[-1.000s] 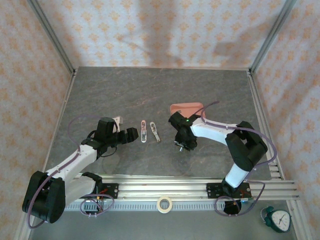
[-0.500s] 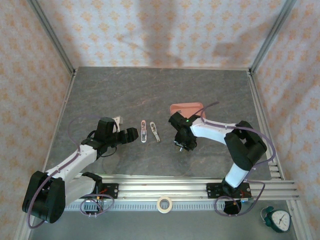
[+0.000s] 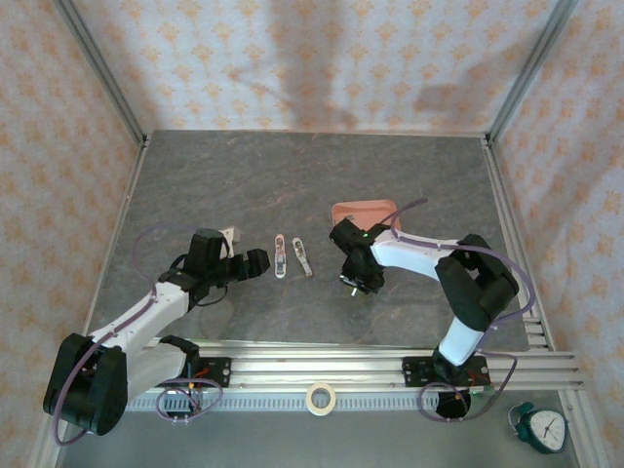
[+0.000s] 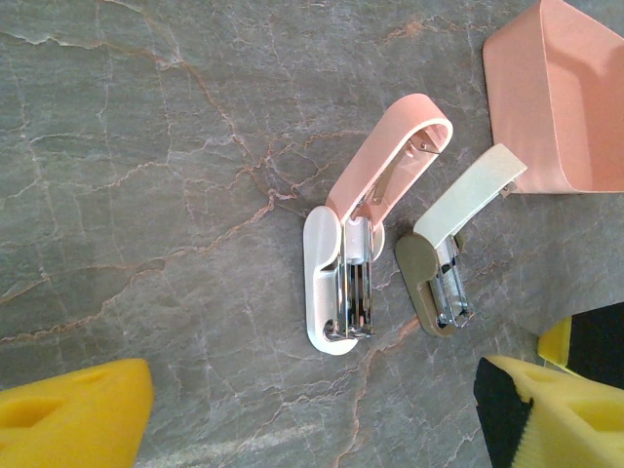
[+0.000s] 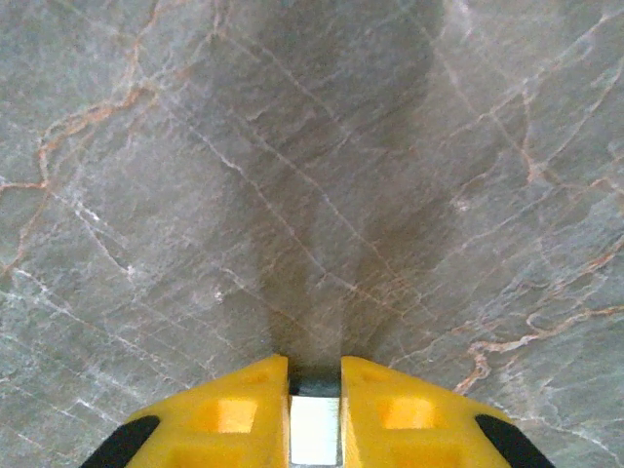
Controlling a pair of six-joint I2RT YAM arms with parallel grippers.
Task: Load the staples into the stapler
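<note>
The stapler (image 4: 336, 283) lies open on the grey stone table, with a white base, a metal channel and a pale pink lid swung up; from above the stapler (image 3: 280, 255) is a small pale sliver. My left gripper (image 4: 312, 419) is open just short of it, with one yellow finger on each side and nothing between them. It sits left of the stapler in the top view, left gripper (image 3: 255, 261). My right gripper (image 5: 315, 375) is shut on the staples (image 5: 315, 385), a small strip with a dark grey end, pointing down at bare table. From above, the right gripper (image 3: 353, 283) is right of the stapler.
A second open mini stapler (image 4: 444, 263), with a cream lid on an olive base, lies right beside the first. The pink tray (image 4: 556, 107) stands beyond them and, from above, behind my right wrist, pink tray (image 3: 363, 211). A tape roll (image 3: 320, 397) and a clock (image 3: 546, 429) lie off the table's front.
The right arm has edged very slightly down with the staples still gripped. The left arm and both staplers have not moved.
</note>
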